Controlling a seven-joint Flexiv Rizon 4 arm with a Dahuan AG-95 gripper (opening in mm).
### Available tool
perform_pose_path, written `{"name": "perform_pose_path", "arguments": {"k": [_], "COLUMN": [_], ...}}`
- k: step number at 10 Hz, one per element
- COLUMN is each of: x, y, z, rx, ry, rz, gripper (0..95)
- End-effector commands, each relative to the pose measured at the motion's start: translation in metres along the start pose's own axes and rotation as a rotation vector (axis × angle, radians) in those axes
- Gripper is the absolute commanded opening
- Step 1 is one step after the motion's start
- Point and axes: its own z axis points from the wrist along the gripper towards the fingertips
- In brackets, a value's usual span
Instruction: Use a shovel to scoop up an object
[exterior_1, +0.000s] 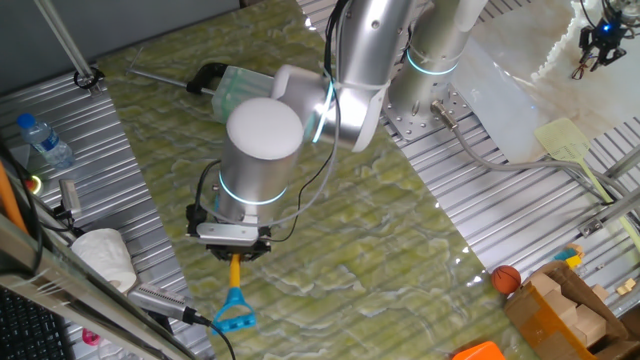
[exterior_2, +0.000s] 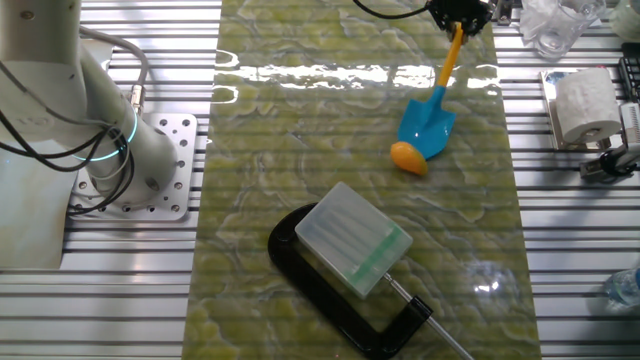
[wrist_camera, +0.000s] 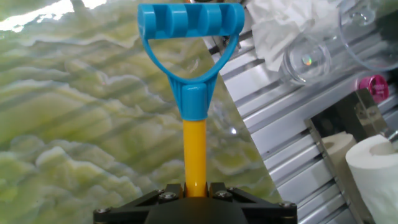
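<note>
I'm holding the shovel (exterior_2: 432, 110) by its yellow shaft, pincer (exterior_2: 458, 22) clamped on it; the object (exterior_2: 409, 156) is lying touching the blade tip, straight along the shaft's axis, away from the pincer.

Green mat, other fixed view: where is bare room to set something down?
The mat is bare between the arm's base plate and the shovel, and along the strip right of the black clamp. It is crowded where the tool holds the shovel, with the orange-yellow lump at its blade.
</note>
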Motion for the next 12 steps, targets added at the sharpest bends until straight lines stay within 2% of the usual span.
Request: {"name": "perform_pose_path", "arguments": {"k": [1, 7, 12], "x": [0.001, 0.01, 0.022], "y": [-0.002, -0.008, -0.013], "z": [0.001, 0.002, 0.007], "rx": [0.0, -0.02, -0.026], "ry": [0.007, 0.023, 0.019], "rz": [0.02, 0.045, 0.048], "gripper": [0.0, 0.0, 0.0]}}
